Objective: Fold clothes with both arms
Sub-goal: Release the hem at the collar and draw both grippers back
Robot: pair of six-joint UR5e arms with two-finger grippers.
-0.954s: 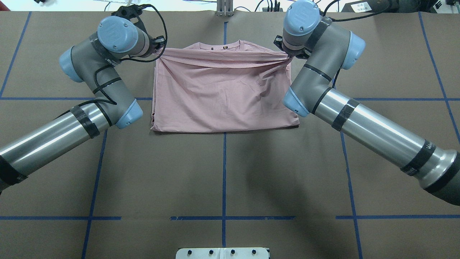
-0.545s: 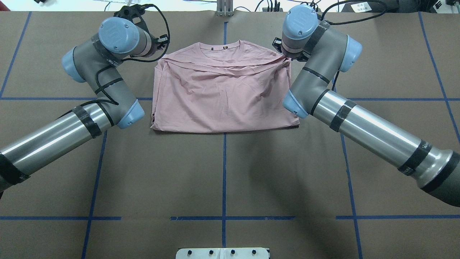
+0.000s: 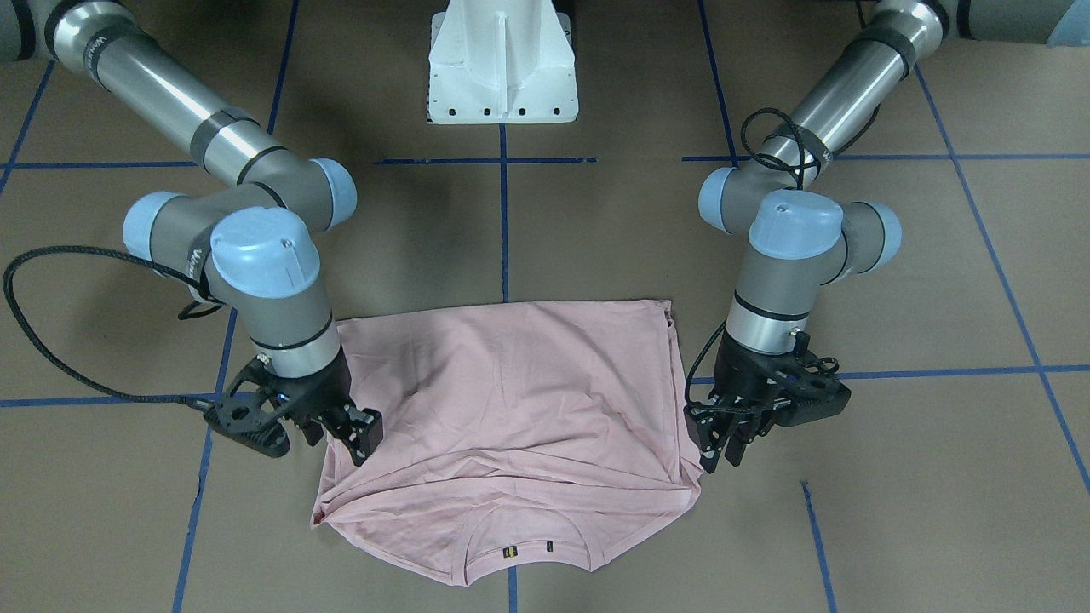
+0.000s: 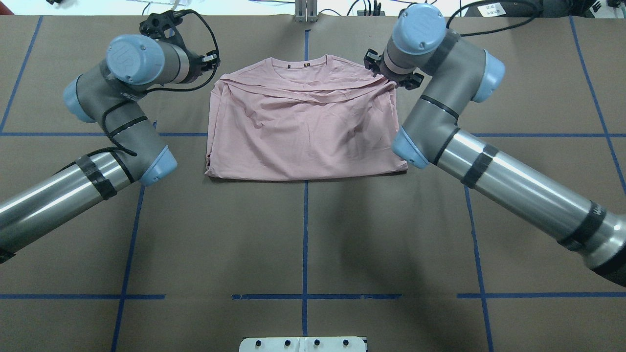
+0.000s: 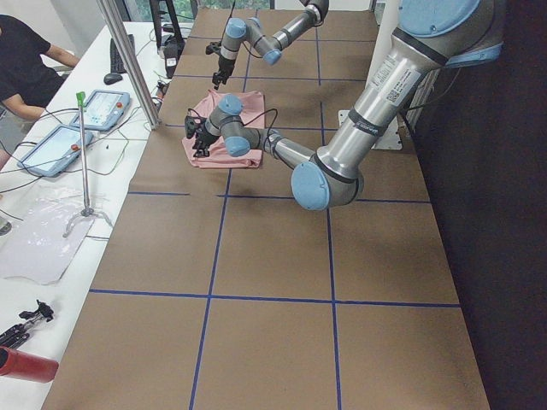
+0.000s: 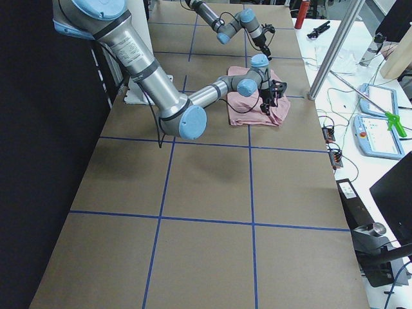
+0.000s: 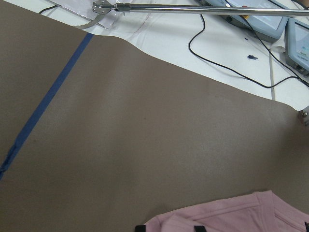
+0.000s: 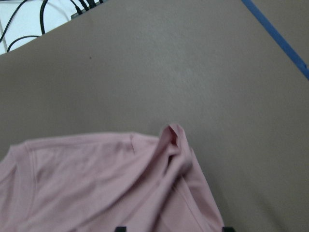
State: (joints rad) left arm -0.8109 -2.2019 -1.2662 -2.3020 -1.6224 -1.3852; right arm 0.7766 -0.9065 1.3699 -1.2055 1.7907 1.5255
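The pale pink T-shirt (image 4: pixel 303 127) lies folded on the brown table, hem laid up near the collar (image 3: pixel 511 552), its print hidden. My left gripper (image 4: pixel 212 66) is open and empty, just off the shirt's far left corner; it also shows in the front view (image 3: pixel 719 449). Its wrist view shows the shirt (image 7: pixel 231 215) below the fingertips. My right gripper (image 4: pixel 386 73) is open over the shirt's far right corner, where the front view (image 3: pixel 358 438) also shows it. A small raised fold (image 8: pixel 171 133) lies ahead of it.
The white pedestal base (image 3: pixel 502 64) stands at the robot's side. Blue tape lines (image 4: pixel 305 234) cross the table. Past the far edge lie cables, tablets and a metal stand (image 7: pixel 193 7). A person (image 5: pixel 26 68) sits at that side.
Both grippers let the hem go. The fold has settled slack. My left gripper has drawn away to the left, off the shirt.
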